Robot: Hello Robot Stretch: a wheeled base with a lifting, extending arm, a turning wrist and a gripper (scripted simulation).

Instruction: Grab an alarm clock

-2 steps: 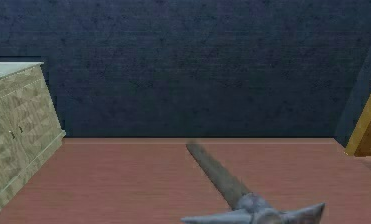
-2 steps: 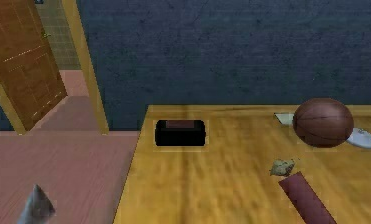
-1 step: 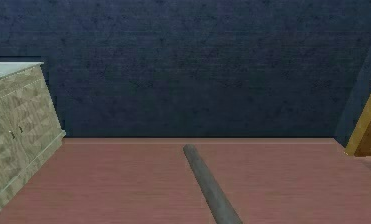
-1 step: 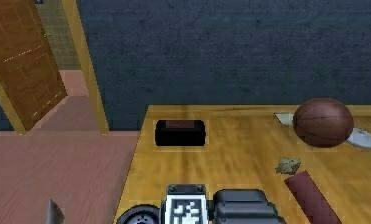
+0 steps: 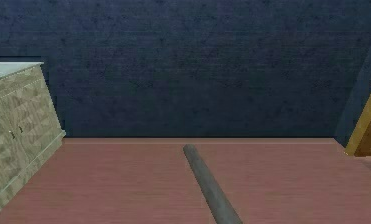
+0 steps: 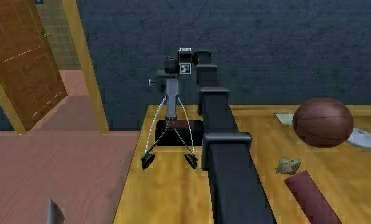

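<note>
Watching one gripper (image 6: 171,160) at left edge of wooden table (image 6: 273,140), bare tabletop behind fingers: it holds nothing. Claw state I cannot tell. Right of arm (image 6: 225,140) I count one basketball (image 6: 323,120), one small grey-green blob (image 6: 290,166), one dark red flat piece (image 6: 315,197), two pale flat bits (image 6: 285,118). Cannot tell whether blob is alarm clock. Ahead: one stone-patterned cabinet (image 5: 18,120), one grey cylinder (image 5: 208,180) on floor.

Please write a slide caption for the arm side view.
Arm and end effector above a wooden table, a brown ball nearby.
</note>
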